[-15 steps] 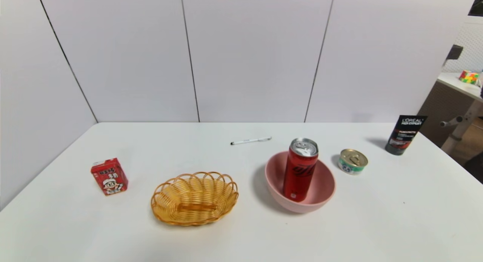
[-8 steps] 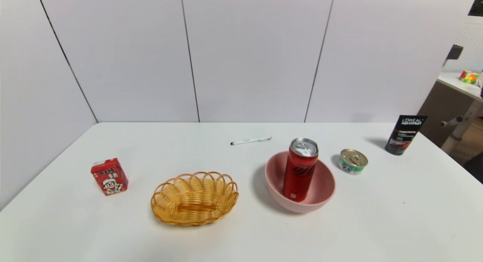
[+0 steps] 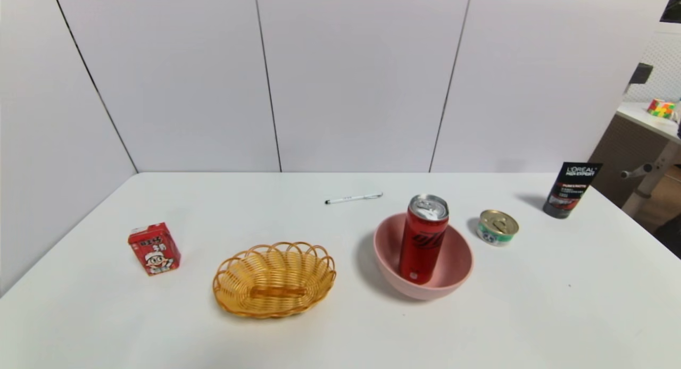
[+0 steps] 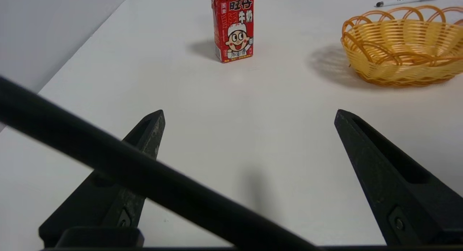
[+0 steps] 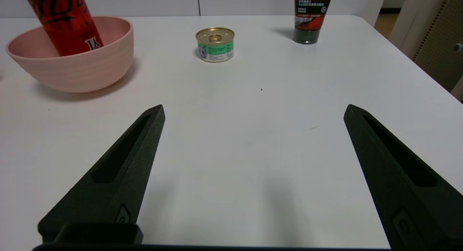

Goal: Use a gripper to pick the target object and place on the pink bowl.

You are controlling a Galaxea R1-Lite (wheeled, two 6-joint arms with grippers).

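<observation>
The tall red can [image 3: 423, 238] with black lettering and a silver top stands slightly tilted inside the pink bowl [image 3: 458, 276] at centre right of the table. In the right wrist view the can [image 5: 65, 25] rises out of the bowl [image 5: 76, 72]. Neither arm shows in the head view. My right gripper [image 5: 253, 110] hangs open over bare table near the front edge, well short of the bowl. My left gripper [image 4: 249, 111] is open too, over bare table at the front left, with nothing between its fingers.
A yellow wicker basket [image 3: 274, 278] sits left of the bowl, a red cartoon carton [image 3: 154, 248] farther left. A short green-labelled tin [image 3: 497, 227] and a black tube [image 3: 571, 190] stand to the right. A pen [image 3: 354, 198] lies at the back.
</observation>
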